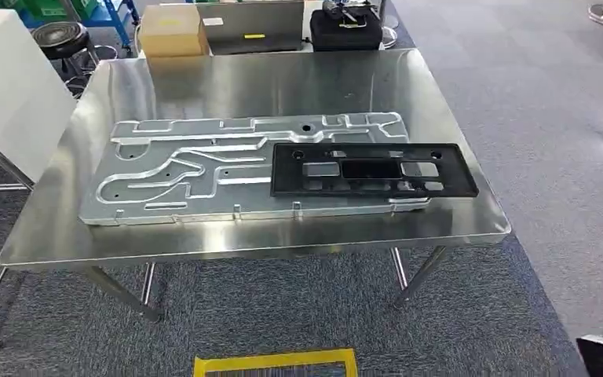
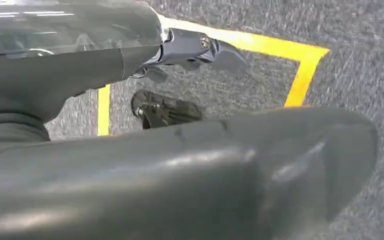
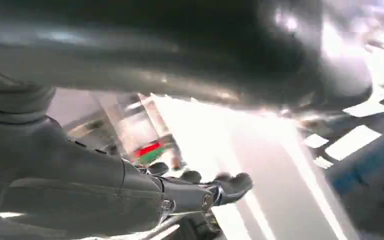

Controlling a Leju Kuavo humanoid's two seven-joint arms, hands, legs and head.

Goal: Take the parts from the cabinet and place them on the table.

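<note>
Lying on the steel table (image 1: pixel 455 228), a black frame (image 1: pixel 373 169) overlaps a grooved plate (image 1: pixel 196 177).

I see a big silver metal plate (image 1: pixel 204 169) lying flat on the shiny steel table (image 1: pixel 228 86). It is long and has winding grooves and small holes cut into it. A black frame (image 1: pixel 373 169) lies flat too, on top of the plate's right end. The frame is a long rectangle with window-like openings in it. Its right end sticks out past the plate.
</note>
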